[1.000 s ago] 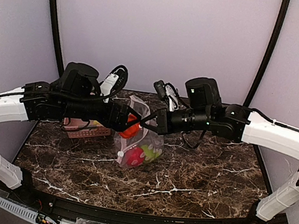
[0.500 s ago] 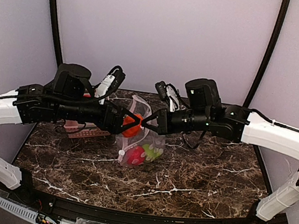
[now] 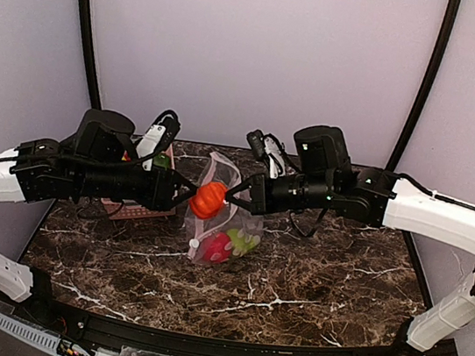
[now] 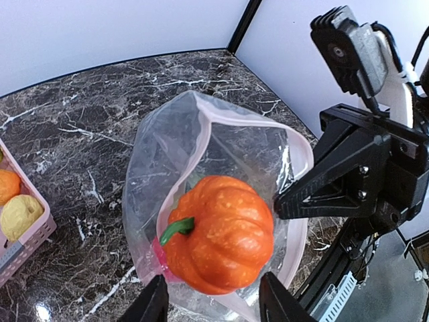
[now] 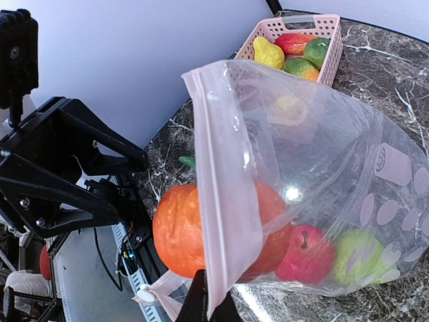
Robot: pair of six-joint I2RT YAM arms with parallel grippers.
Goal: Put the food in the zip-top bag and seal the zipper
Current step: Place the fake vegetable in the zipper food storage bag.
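Zip-top bag (image 3: 244,228) in right gripper (image 3: 235,193) (pumpkin (image 4: 218,235) in bag's mouth)

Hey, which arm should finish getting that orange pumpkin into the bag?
Left. The left gripper sits right behind the pumpkin, jaws open and short of it, at the mouth of the bag. The right gripper is pinching the bag's rim, holding it open, so it is busy.

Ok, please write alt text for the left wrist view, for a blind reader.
An orange toy pumpkin sits in the open mouth of a clear zip-top bag, just beyond the open fingers of the left claw. The right claw pinches the bag's pink rim; a pink basket shows at left.
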